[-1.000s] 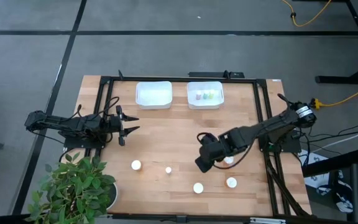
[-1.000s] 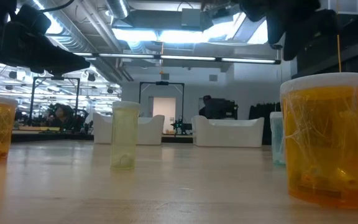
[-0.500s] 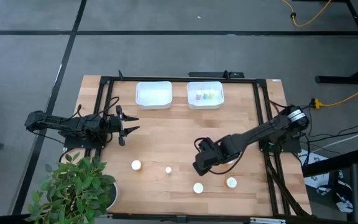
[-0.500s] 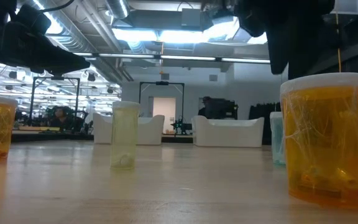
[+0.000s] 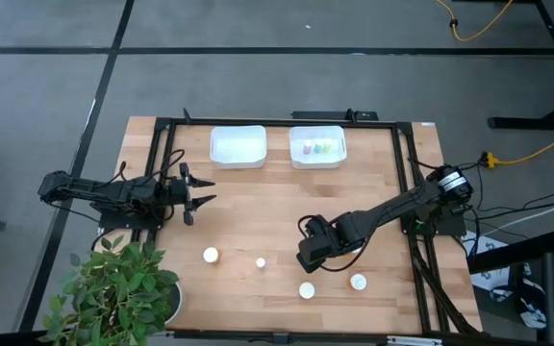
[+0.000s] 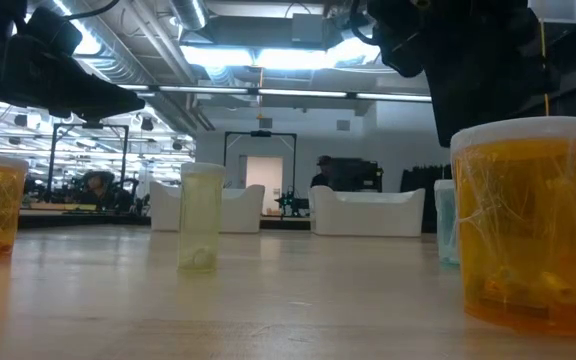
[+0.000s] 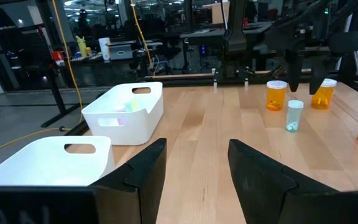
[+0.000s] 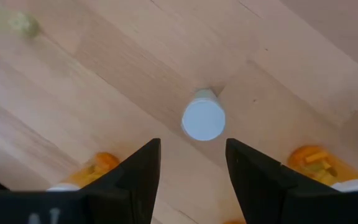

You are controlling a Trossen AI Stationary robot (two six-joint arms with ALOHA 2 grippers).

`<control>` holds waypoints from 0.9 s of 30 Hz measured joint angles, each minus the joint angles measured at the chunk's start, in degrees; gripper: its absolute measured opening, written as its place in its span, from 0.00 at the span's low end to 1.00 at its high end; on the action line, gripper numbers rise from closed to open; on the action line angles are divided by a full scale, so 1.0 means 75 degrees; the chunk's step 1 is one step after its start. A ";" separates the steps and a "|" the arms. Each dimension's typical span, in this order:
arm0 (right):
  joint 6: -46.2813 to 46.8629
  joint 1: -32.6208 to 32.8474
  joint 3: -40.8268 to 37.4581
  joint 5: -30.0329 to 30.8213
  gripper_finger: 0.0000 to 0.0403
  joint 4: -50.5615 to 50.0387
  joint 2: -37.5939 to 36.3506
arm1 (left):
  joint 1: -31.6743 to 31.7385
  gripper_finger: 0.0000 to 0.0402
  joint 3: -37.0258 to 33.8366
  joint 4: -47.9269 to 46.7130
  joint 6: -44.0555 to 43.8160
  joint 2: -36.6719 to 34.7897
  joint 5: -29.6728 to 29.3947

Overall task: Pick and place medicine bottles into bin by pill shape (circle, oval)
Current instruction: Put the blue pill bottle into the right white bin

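In the high view the right hand [image 5: 312,252] hangs over the front part of the tabletop [image 5: 277,207], with four medicine bottles [image 5: 307,289] standing around it: one just in front, one to its right, and two further to its left. The left hand [image 5: 203,191] waits well apart, near the tabletop's left edge, fingers parted and empty. Two white bins [image 5: 238,146] stand far beyond the right hand; one already holds a few bottles. In the low view an orange bottle [image 6: 528,225] stands close, a pale green one [image 6: 200,216] further off. In the left wrist view the fingers [image 7: 143,169] stand apart with nothing between them. In the right wrist view the right hand is open, and a white-capped bottle [image 8: 203,118] stands just ahead of the fingertips, not yet between them. I judge the bottle light, stiff and smooth, easy to tip; it is best taken at the body under the cap. The two orange bottles [image 8: 312,158] beside the fingers could be knocked.
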 joint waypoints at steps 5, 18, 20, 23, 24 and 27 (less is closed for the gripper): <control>0.0011 0.0000 0.0000 0.0000 0.46 0.0012 0.0000 | 0.0000 0.41 0.0000 0.0002 0.0001 0.0000 0.0000; 0.0517 0.0000 0.0000 0.0338 0.48 0.0053 0.0000 | 0.0001 0.41 0.0001 0.0002 0.0001 0.0000 -0.0001; 0.0452 0.0000 0.0000 0.0338 0.50 0.0002 0.0000 | 0.0000 0.41 0.0001 0.0000 0.0001 0.0000 -0.0001; 0.0435 0.0000 0.0000 0.0338 0.51 0.0007 0.0000 | 0.0001 0.41 0.0003 0.0001 0.0001 0.0000 0.0000; 0.0434 0.0000 0.0000 0.0338 0.51 0.0016 0.0000 | 0.0003 0.41 0.0003 0.0002 0.0001 0.0000 0.0000; 0.0429 0.0000 0.0000 0.0336 0.51 0.0064 0.0000 | 0.0003 0.41 0.0003 -0.0001 0.0001 0.0000 0.0000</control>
